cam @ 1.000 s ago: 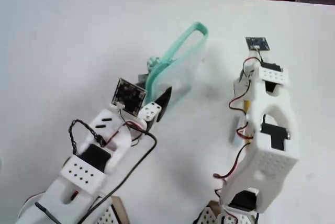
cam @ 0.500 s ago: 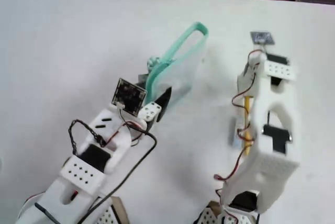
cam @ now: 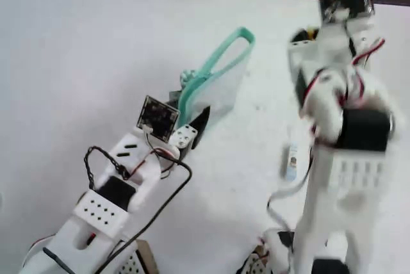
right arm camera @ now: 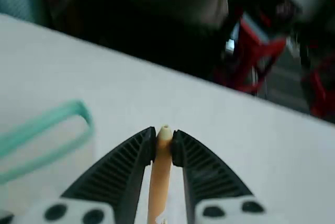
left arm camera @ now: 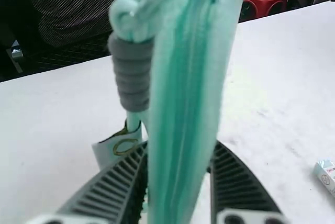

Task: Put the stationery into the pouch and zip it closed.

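A clear pouch [cam: 221, 79] with a teal zipper rim stands on edge mid-table, its mouth spread. My left gripper [cam: 194, 127] is shut on the near end of the pouch's rim [left arm camera: 183, 119], both fingers pressed against the teal band. A grey-ribbed pen [left arm camera: 133, 75] with a pale teal top sticks out beside the rim. My right gripper [right arm camera: 163, 135] is shut on a yellow pencil [right arm camera: 159, 171], held above the table to the right of the pouch [right arm camera: 47, 130]. In the high view the pencil [cam: 311, 32] peeks out by the raised right arm.
A small white eraser [cam: 292, 161] lies on the table right of the pouch, near the right arm's base; the same eraser [left arm camera: 327, 174] lies on the table in the left wrist view. The white table [cam: 77, 43] stretches bare to the left. Dark chairs and red objects stand beyond the far edge.
The right arm has risen off the table and swung toward the far edge, taking the yellow pencil up with it. The left arm and the pouch have stayed put.
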